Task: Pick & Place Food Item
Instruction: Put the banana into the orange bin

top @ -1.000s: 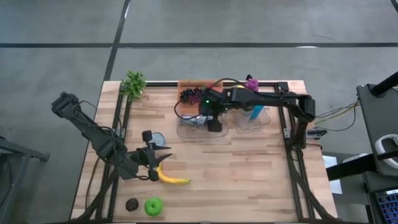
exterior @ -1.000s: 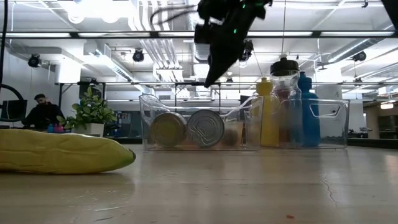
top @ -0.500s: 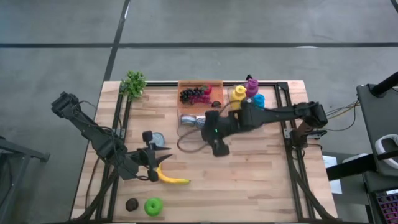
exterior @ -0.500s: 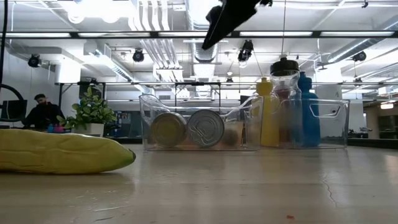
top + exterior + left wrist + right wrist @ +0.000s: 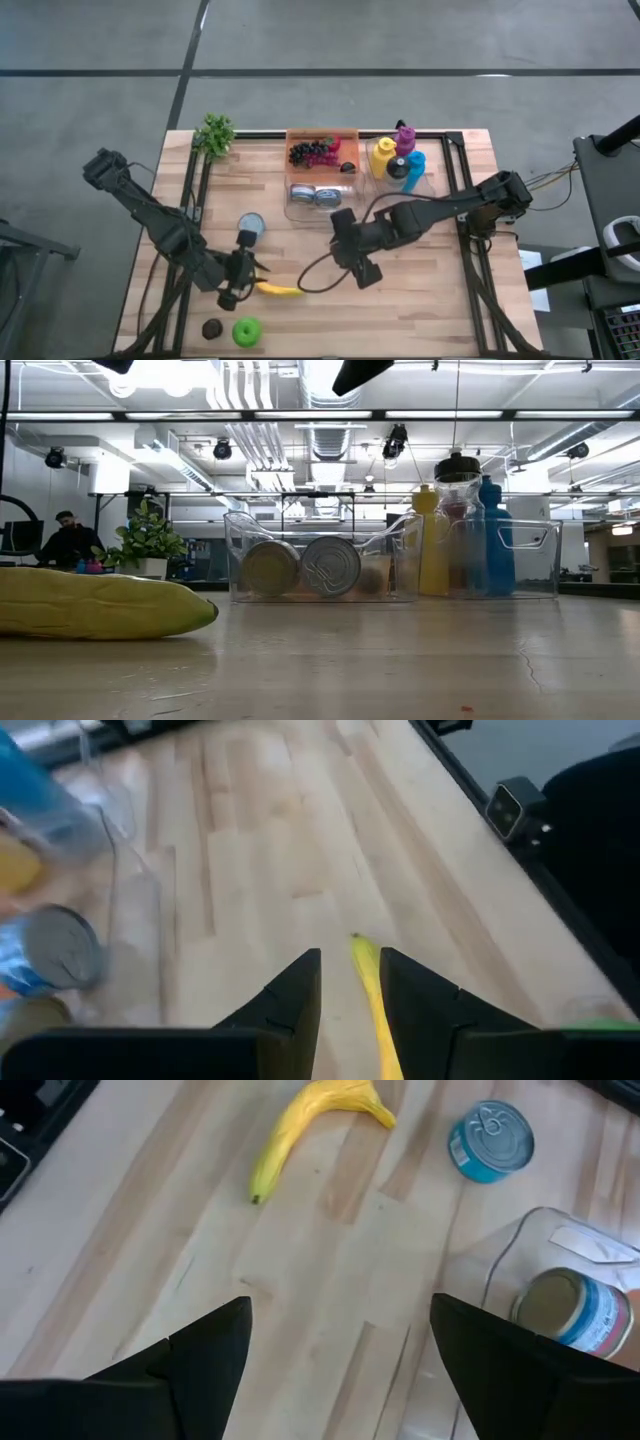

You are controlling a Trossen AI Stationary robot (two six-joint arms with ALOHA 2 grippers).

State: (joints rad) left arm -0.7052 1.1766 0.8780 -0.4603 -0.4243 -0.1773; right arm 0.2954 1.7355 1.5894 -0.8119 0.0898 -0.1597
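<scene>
On the wooden table, a blue can lies near the banana.

Bright overhead light — blurred wrist views

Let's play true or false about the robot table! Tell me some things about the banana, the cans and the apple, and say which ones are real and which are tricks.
1. The banana lies on the wooden table. True.
2. The right tool is holding a can. False: it is open and holds nothing, hovering above bare table.
3. A blue can stands alone on the table, outside the bins. True.
4. The green apple is inside the clear bin. False: it sits at the table's near edge, beside a dark round item.
5. The left tool is by the banana's end. True.
</scene>
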